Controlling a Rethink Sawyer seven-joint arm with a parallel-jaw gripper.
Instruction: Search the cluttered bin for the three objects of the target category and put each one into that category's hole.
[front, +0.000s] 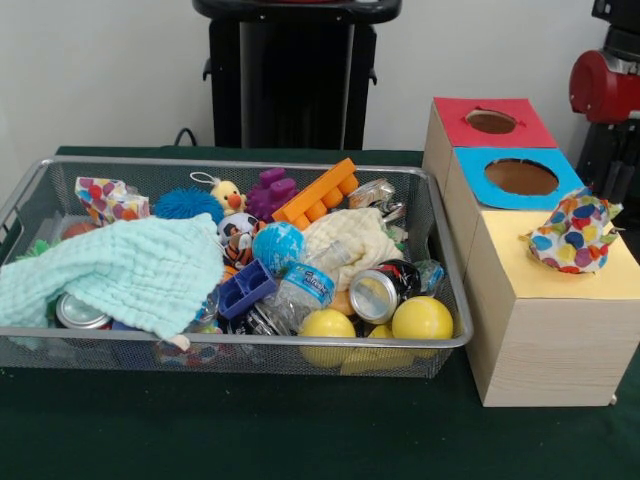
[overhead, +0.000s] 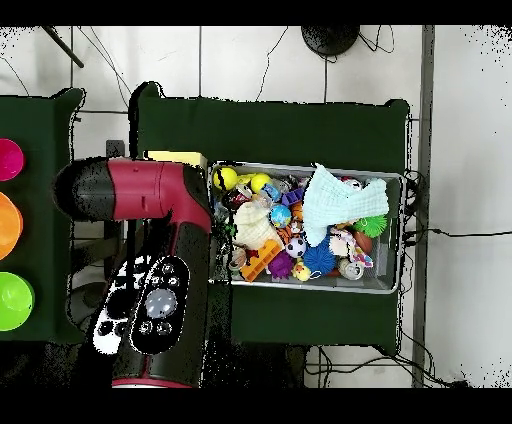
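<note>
Green cloth covers the table (front: 300, 430), and a wire basket (front: 250, 345) sits on it, crammed with odds and ends. A pale mint cloth (front: 115, 270) sprawls over the basket's 9 o'clock side; two yellow balls (front: 422, 318) lie at 5 o'clock beside a crushed can (front: 374, 295). An orange block (front: 318, 192) rests toward 12 o'clock. At 3 o'clock, just beside the basket, stands a wooden box (front: 540, 340) with red (front: 492, 121) and blue holes (front: 521, 176); a crumpled polka-dot wrapper (front: 572, 232) sits on its yellow top. From overhead the red arm (overhead: 150, 260) hangs over the box; its gripper is hidden, so I cannot tell its state.
</note>
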